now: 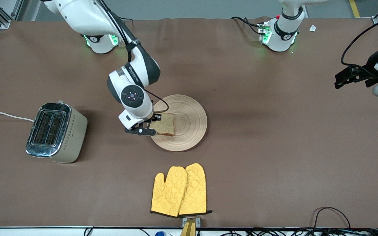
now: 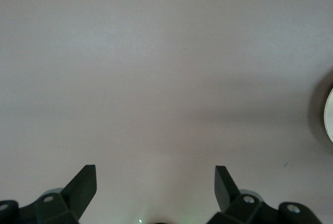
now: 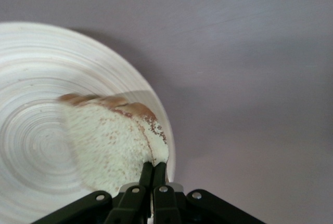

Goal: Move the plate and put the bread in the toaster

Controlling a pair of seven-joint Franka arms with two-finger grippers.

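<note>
1 bread (image 1: 165,124) above plate (image 1: 189,123)

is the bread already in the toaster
No, the bread is above the plate, pinched by the right gripper; the toaster's slots look empty.

White arms (image 1: 133,95) — black joints, green-lit bases.

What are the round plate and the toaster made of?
The plate looks like pale wood, matte, with ring-shaped grain. The toaster seems to have a shiny metal top that mirrors light; its beige sides could be plastic or painted metal.
</note>
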